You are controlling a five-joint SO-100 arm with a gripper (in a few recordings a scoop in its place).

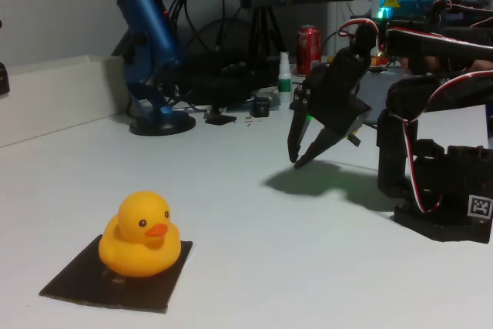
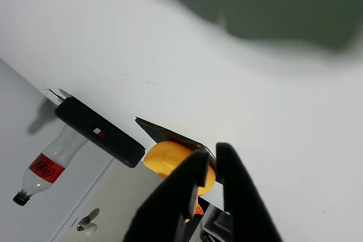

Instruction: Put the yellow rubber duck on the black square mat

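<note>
Sitting upright on the thin black square mat (image 1: 115, 276) is the glossy yellow rubber duck (image 1: 142, 236) (beak toward the camera). Well apart over the white worktop (image 1: 254, 236), the black gripper (image 1: 294, 161) hangs empty, fingers seemingly almost together.

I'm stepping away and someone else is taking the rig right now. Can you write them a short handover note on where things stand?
Gripper: empty, hanging just above the table in the fixed view, well to the right of the duck, fingers nearly together and holding nothing.
Duck: sitting upright on the mat at the front left of the table in the fixed view, beak facing right. The wrist view also shows the duck behind the fingertips.
Done: the duck is on the mat and has been let go.
Left: nothing for the placement itself; the arm could be parked, if that is wanted.
</note>
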